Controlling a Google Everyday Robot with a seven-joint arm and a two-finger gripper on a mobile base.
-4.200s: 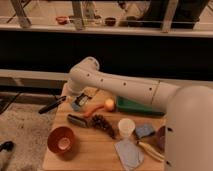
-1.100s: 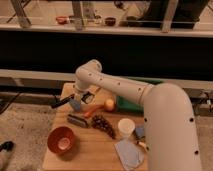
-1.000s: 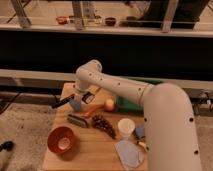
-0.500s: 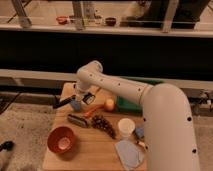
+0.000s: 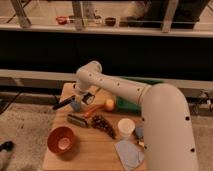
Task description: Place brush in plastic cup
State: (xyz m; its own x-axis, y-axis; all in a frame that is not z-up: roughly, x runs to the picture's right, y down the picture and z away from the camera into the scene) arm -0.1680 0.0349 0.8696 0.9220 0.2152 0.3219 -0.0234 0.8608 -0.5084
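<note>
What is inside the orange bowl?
Nothing sits inside the orange bowl; the pale round patch in it is the bowl's own bottom. The gripper is farther back, near the brush.

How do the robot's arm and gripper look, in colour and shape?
The arm is off-white, made of thick, smooth, rounded segments with a ball-like joint; small dark dots mark its widest segment. The gripper, over the rear left part of the table, is darker, grey and black. No cables show.
</note>
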